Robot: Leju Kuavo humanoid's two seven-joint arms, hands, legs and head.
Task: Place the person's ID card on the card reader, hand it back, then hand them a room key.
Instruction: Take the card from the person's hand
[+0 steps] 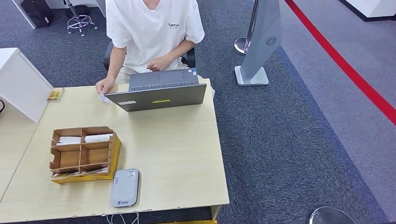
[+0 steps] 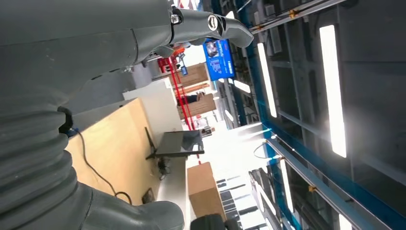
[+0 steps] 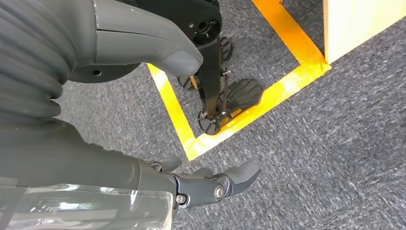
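Beside the laptop (image 1: 161,91) on the table (image 1: 177,154), card (image 1: 104,98) pinched in the person's hand (image 1: 104,86), well apart from the reader (image 1: 125,187); both robot hands (image 2: 95,72) (image 3: 119,120) spread, holding nothing; likely risk: fumbled handover from a long reach.

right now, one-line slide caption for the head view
Seated person holds ID card beside laptop; card reader waits.
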